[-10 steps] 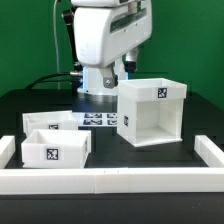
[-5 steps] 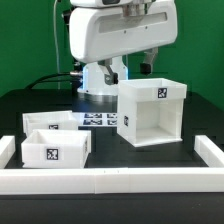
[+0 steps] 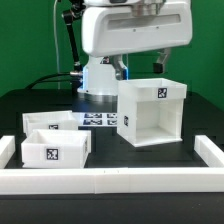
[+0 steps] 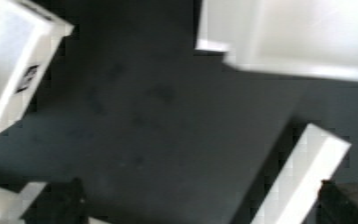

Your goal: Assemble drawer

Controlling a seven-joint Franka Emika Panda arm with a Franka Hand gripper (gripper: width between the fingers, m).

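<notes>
Starting at the exterior view's left: the small drawer tray (image 3: 55, 143) sits on the black worktop (image 3: 110, 158), open side up with a tag on its front face, just behind the white rail (image 3: 110, 181) along the front edge. Behind it, toward the middle, the marker board (image 3: 98, 119) lies flat. Right of that is the bigger drawer housing (image 3: 150, 110), upright and apparently open on top, near the tray but not touching it. The arm (image 3: 130, 30) hangs above and behind the housing. In the wrist view the gripper (image 4: 208, 205) has its fingers spread wide with only dark worktop and part of a white rail between them, so it's carrying nothing.

My guess on handling: both pieces look like rigid, thin-walled plastic, light and smooth, so probably a bit slippery. I'd pinch the tray across one side wall near its middle so it doesn't swing. The walls look stiff enough to take it, but a tilted hold would likely jam the fit into the housing.
</notes>
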